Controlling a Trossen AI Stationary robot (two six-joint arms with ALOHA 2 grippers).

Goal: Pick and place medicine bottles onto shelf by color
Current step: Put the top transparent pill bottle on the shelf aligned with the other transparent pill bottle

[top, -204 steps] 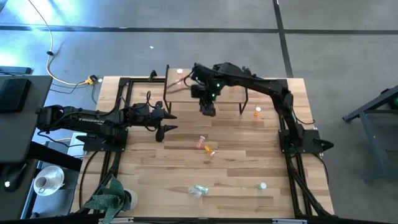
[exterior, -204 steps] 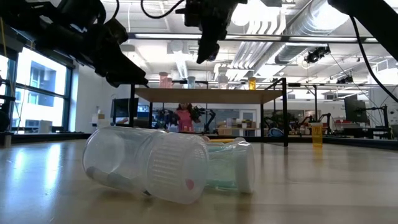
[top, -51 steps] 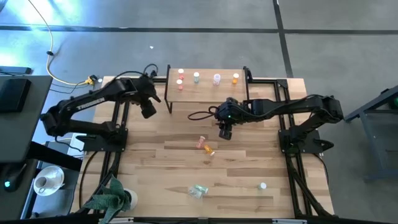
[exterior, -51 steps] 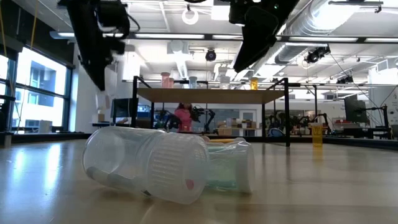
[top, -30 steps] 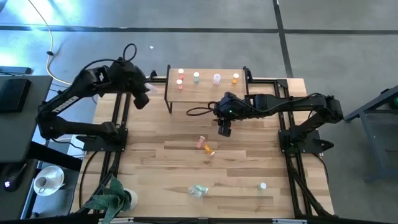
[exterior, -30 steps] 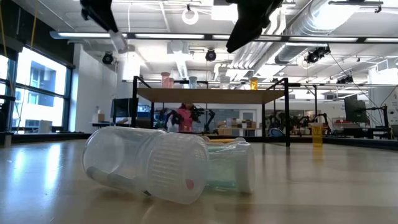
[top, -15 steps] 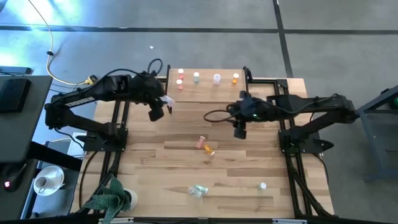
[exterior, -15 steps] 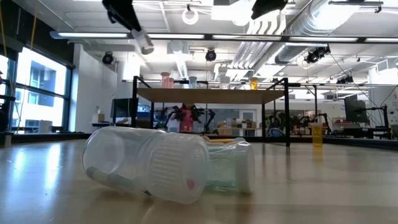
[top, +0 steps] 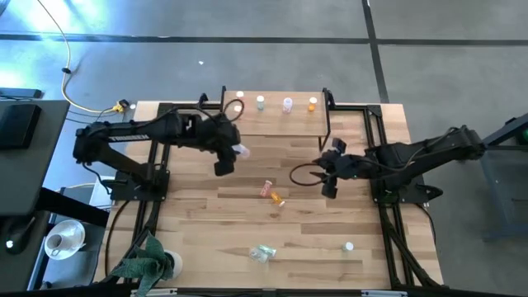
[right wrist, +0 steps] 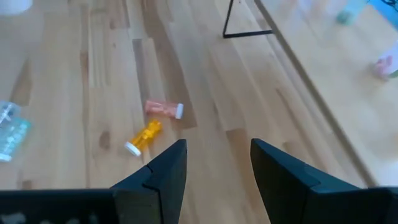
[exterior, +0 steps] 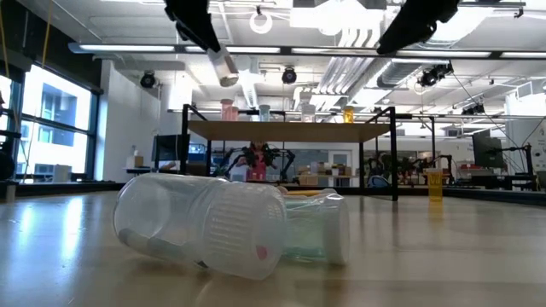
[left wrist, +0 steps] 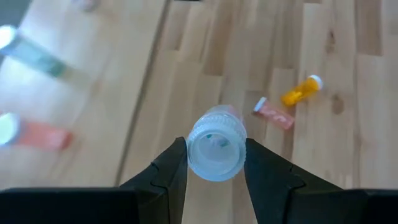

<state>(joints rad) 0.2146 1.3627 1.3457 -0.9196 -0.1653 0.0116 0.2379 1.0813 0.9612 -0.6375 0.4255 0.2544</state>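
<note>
Left gripper (left wrist: 216, 163) with clear bottle (left wrist: 216, 145) clamped between both fingers (left wrist: 169, 171), white cap toward camera, plank table (left wrist: 348, 155) below, orange bottle (left wrist: 301, 90) and pink bottle (left wrist: 272, 114) lying close together, shelf (left wrist: 99, 81) blurred at side

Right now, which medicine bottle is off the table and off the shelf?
The clear bottle with a white cap, clamped in the left gripper above the table. The pink and orange bottles lie on the tabletop.

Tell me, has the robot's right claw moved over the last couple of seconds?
Yes. The right gripper has pulled back from the shelf toward its own base.
</note>
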